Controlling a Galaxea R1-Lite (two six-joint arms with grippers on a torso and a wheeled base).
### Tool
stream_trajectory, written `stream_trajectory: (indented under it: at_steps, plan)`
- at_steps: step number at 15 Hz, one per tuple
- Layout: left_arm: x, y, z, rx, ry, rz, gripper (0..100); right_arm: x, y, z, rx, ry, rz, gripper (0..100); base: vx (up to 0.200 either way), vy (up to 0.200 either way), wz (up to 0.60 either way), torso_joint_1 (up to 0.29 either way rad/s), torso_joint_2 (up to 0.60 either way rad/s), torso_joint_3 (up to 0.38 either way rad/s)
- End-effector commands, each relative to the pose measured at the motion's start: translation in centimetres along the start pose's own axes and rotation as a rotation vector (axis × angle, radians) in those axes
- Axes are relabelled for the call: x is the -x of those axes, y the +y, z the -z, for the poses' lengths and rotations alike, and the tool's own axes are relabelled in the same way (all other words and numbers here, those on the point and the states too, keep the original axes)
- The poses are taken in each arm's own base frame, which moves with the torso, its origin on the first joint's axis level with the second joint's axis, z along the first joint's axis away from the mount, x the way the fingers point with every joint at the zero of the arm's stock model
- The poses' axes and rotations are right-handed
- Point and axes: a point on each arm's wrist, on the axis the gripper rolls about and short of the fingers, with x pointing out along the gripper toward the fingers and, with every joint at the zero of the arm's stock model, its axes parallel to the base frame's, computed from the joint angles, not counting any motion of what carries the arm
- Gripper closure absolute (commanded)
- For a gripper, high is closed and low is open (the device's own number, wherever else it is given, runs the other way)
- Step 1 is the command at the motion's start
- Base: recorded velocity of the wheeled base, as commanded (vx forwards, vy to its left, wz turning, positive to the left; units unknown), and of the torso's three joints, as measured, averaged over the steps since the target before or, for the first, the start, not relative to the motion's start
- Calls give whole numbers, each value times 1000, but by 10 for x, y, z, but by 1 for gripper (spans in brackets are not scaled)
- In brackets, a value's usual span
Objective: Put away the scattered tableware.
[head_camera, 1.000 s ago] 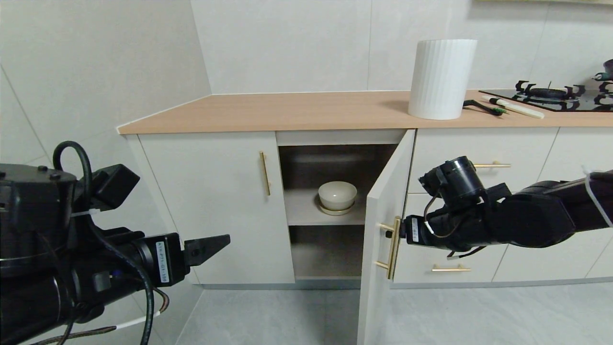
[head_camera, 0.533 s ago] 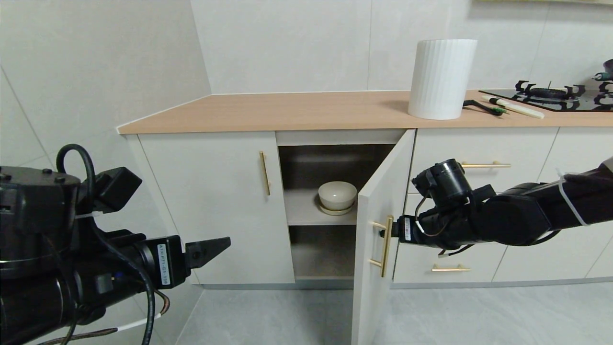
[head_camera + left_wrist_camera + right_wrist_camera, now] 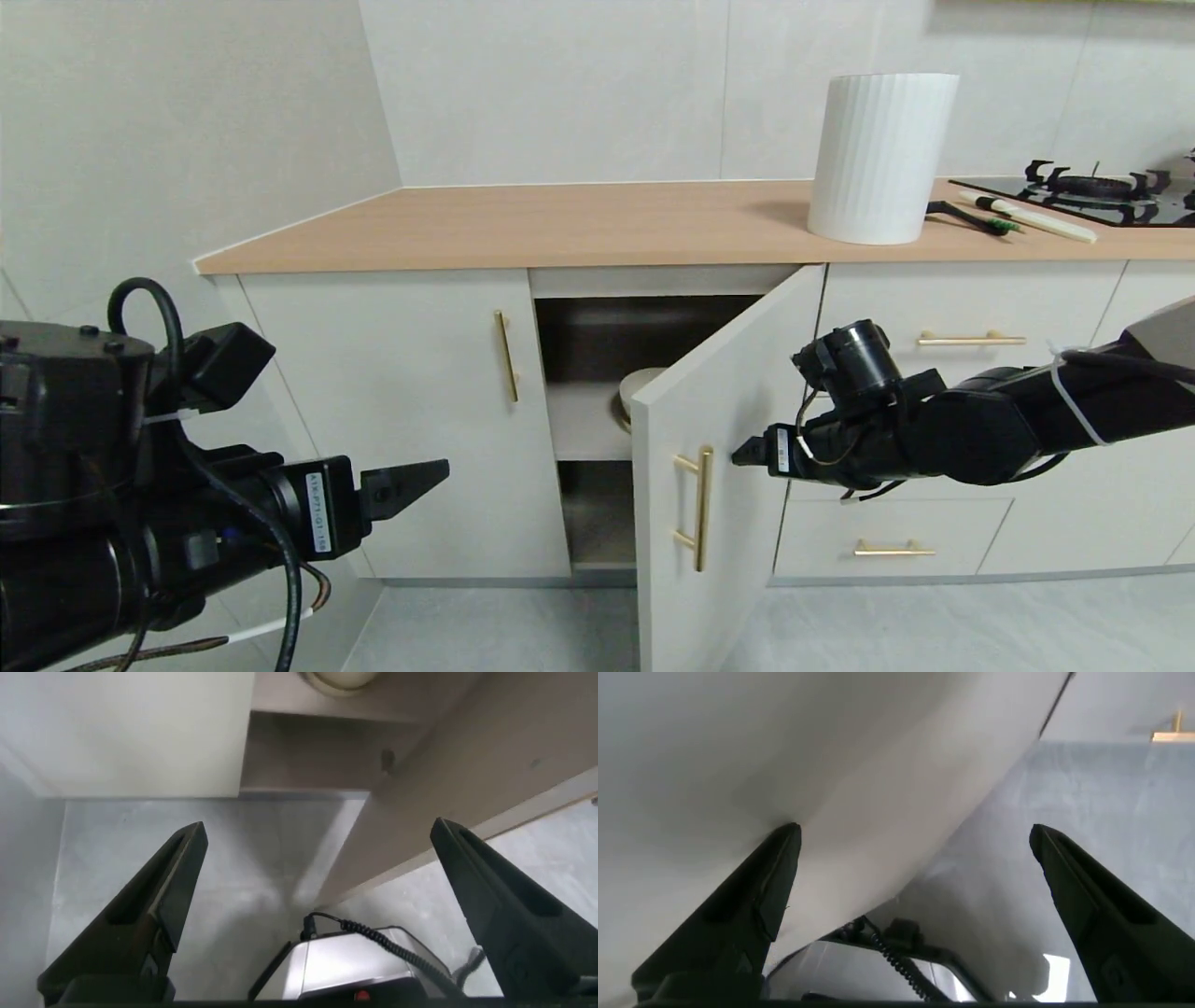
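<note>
The fingers (image 3: 761, 896) of the right gripper (image 3: 750, 453) are spread and grasp nothing. The bowl (image 3: 639, 390) rests on the cabinet shelf, toward the robot's left of them, half hidden by the half-shut door (image 3: 719, 373). The right gripper is nearer, at the door's outer face beside the upright handle (image 3: 700, 509). The left gripper (image 3: 415, 483), also spread and empty, is well apart. A ribbed white container (image 3: 882, 159) and utensils (image 3: 1022, 217) occupy the surface (image 3: 560, 224).

arm label (image 3: 318, 513), print too small
</note>
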Motion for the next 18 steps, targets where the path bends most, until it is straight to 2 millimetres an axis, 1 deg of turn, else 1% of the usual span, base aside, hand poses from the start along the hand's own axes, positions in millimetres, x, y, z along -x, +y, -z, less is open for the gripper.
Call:
stream_trajectory:
  at_steps: [1, 2, 3, 5, 6, 7, 8, 10, 11, 12, 13, 14, 15, 16, 18]
  plan:
    - [-1, 0, 0, 2, 0, -4, 0, -6, 7, 1, 1, -23, -22, 0, 0, 0, 0, 0, 0, 0]
    - [-1, 0, 0, 3, -1, -3, 0, -9, 9, 1, 0, -32, -31, 0, 0, 0, 0, 0, 0, 0]
    - [-1, 0, -1, 3, -4, -2, 0, -20, 20, 4, -46, -75, -78, 0, 0, 0, 0, 0, 0, 0]
    - [-1, 0, 0, 3, -1, -3, 0, -33, 30, 2, -126, -143, -137, 0, 0, 0, 0, 0, 0, 0]
    - [-1, 0, -1, 3, -2, -2, 0, -47, 36, -1, -180, -198, -174, 0, 0, 0, 0, 0, 0, 0]
    - [-1, 0, -1, 4, -3, -4, 0, -50, 36, -1, -187, -205, -175, 0, 0, 0, 0, 0, 0, 0]
    - [-1, 0, -1, 4, -3, -4, 0, -64, 39, -3, -229, -219, -169, 0, 0, 0, 0, 0, 0, 0]
    - [-1, 1, -1, 5, -3, -5, 0, -81, 44, -12, -322, -277, -139, 0, 0, 0, 0, 0, 0, 0]
    - [-1, 1, -1, 4, -2, -5, 0, -86, 45, -15, -352, -300, -127, 0, 0, 0, 0, 0, 0, 0]
    - [-1, 1, -1, 4, -2, -5, 0, -86, 45, -15, -352, -300, -127, 0, 0, 0, 0, 0, 0, 0]
    - [-2, 1, -1, 4, 0, -5, 0, -101, 40, -23, -411, -339, -103, 0, 0, 0, 0, 0, 0, 0]
    - [-2, 1, 0, 3, 3, -6, 0, -106, 35, -26, -423, -351, -89, 0, 0, 0, 0, 0, 0, 0]
    - [-3, 1, 0, 3, 4, -8, 0, -108, 34, -27, -425, -355, -87, 0, 0, 0, 0, 0, 0, 0]
    - [-3, 1, 0, 3, 4, -7, 0, -115, 29, -32, -444, -383, -61, 0, 0, 0, 0, 0, 0, 0]
    - [-3, 1, 0, 3, 6, -7, 0, -123, 26, -34, -453, -410, -36, 0, 0, 0, 0, 0, 0, 0]
